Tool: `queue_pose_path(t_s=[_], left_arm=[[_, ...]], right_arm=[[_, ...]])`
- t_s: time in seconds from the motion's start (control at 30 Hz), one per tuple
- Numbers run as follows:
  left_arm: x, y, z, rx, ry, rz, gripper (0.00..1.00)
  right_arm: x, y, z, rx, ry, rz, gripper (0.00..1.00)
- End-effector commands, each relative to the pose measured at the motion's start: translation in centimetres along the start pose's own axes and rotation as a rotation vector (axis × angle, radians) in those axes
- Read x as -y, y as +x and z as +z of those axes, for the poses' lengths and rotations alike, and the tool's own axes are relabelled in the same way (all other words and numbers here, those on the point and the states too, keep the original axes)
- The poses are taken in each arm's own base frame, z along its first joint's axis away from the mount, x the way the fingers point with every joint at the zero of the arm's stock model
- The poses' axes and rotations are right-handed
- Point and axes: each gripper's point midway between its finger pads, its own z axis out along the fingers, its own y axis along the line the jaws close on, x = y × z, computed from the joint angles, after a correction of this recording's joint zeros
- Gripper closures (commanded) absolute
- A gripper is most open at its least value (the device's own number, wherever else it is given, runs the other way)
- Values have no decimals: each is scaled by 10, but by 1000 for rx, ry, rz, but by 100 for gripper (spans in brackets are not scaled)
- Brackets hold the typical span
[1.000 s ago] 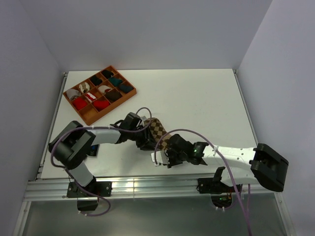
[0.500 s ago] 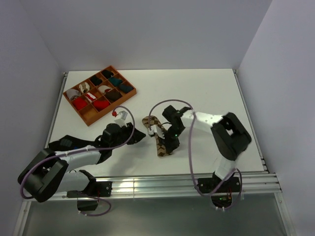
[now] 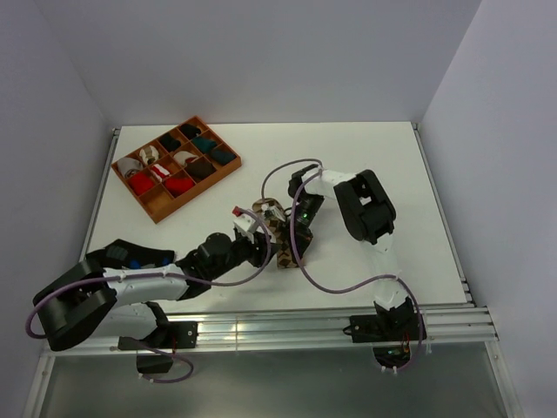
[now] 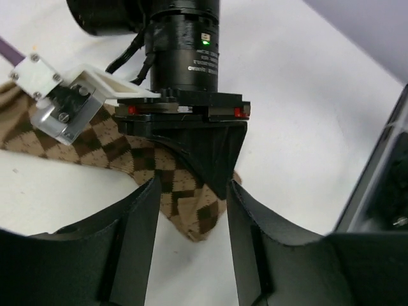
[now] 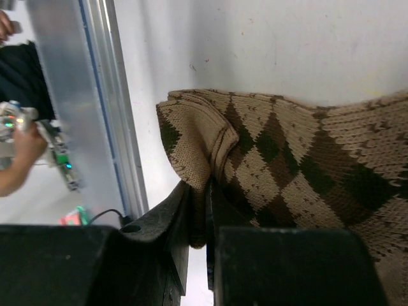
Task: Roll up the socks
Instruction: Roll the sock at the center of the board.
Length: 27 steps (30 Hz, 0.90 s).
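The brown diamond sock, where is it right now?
Top view: the tan-and-brown argyle fabric sock lies below-right of the orange compartment tray, between the left gripper and the right gripper, which pinches it.

The table (image 3: 374,165) lay bare from 12 round to 4 o'clock of the argyle sock (image 3: 284,254), open passage. The tray (image 3: 157,215) blocked 10 o'clock. Over the sock, the right gripper (image 3: 300,229) stood just beyond the left gripper (image 4: 191,242)'s spread fingers (image 4: 137,236) (hardly any gap); the left arm (image 3: 148,279) barred 8 o'clock.

No legible text — wrist label (image 4: 201,60) too small.
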Motion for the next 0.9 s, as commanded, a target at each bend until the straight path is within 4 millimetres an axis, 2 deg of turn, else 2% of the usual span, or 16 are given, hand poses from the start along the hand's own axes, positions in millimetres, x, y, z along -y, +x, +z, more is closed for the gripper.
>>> queue_pose_path(t_s=[0.0, 0.03, 0.07, 0.1, 0.13, 0.17, 0.2, 0.23, 0.3, 0.43, 0.6, 0.87], left_arm=[[7, -11, 1, 58, 23, 239, 49], [3, -11, 0, 59, -9, 323, 49], [8, -12, 0, 73, -8, 355, 49], [19, -9, -2, 84, 27, 369, 49], [30, -8, -5, 117, 70, 471, 47], [22, -1, -2, 99, 18, 522, 36], [25, 3, -1, 91, 10, 566, 36], [40, 7, 1, 84, 37, 630, 37], [49, 16, 5, 68, 64, 659, 37], [44, 30, 16, 30, 45, 748, 37], [45, 36, 26, 22, 62, 775, 38], [48, 50, 33, -24, 160, 681, 39]], right_arm=[[-13, 13, -1, -52, -74, 118, 95], [-14, 14, 1, -48, -84, 121, 95], [-14, 16, 3, -55, -88, 125, 95], [-14, 18, 3, -59, -89, 131, 95], [-12, 20, 4, -66, -84, 139, 95], [-13, 20, 4, -68, -84, 142, 95], [-13, 23, 3, -63, -86, 150, 95], [-11, 23, 4, -62, -80, 153, 95], [-9, 27, 4, -70, -73, 162, 95], [-6, 30, 6, -69, -70, 171, 95], [-3, 30, 5, -66, -60, 170, 95], [0, 30, 6, -66, -60, 176, 95]])
